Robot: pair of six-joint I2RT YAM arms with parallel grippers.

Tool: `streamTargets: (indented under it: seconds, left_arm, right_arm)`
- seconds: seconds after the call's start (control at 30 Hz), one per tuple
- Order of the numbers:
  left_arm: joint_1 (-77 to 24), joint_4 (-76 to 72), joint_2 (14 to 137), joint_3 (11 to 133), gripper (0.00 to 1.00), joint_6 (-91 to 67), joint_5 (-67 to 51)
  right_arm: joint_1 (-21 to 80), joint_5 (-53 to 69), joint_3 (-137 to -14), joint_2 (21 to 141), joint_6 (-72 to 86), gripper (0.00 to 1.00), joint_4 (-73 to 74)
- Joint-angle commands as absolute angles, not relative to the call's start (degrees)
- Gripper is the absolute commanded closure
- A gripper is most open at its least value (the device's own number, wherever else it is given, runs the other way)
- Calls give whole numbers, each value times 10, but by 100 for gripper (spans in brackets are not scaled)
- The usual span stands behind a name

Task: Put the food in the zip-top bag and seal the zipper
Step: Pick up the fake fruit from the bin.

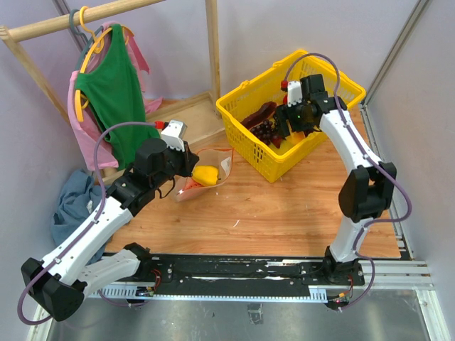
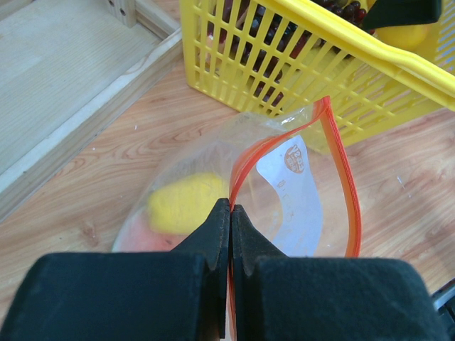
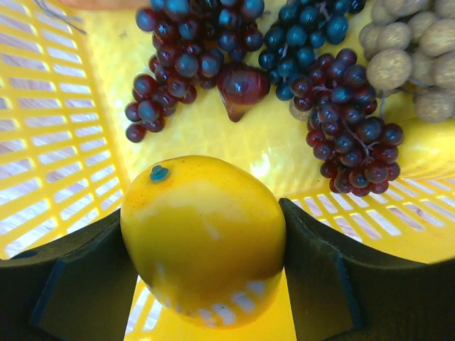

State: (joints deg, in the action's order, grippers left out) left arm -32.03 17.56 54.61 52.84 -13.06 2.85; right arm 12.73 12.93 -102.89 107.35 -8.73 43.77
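1. Here, the left gripper (image 2: pixel 229 207) is pinched tight on the zipper (image 2: pixel 343 177) of the zip-top bag (image 2: pixel 199 149), which lies on the counter (image 2: pixel 106 185) beside the yellow basket (image 2: pixel 298 64).
2. The right gripper (image 3: pixel 206 220) clasps a yellow toy fruit (image 3: pixel 202 241) inside that basket.

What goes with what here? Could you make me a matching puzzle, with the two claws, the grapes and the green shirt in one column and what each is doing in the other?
1 left claw
2 right claw
3 grape bunches
4 green shirt

A hangs from the wooden rail
B lie in the yellow basket
C pinches the zip-top bag by its red-orange rim
D grips a yellow toy fruit

Pairs: 1-C, 2-D, 3-B, 4-A
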Motion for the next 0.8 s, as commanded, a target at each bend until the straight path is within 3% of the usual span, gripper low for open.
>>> streamTargets:
  seconds: [0.0, 0.37, 0.77]
  left_arm:
    - [-314, 151, 535, 522, 100, -120, 11]
    - [-314, 146, 533, 519, 100, -113, -16]
    - [-313, 144, 526, 518, 100, -110, -27]
  right_arm:
    - [131, 149, -968, 994, -40, 72, 334]
    - [177, 236, -835, 816, -32, 76, 150]
    - [369, 305, -682, 695, -48, 78, -93]
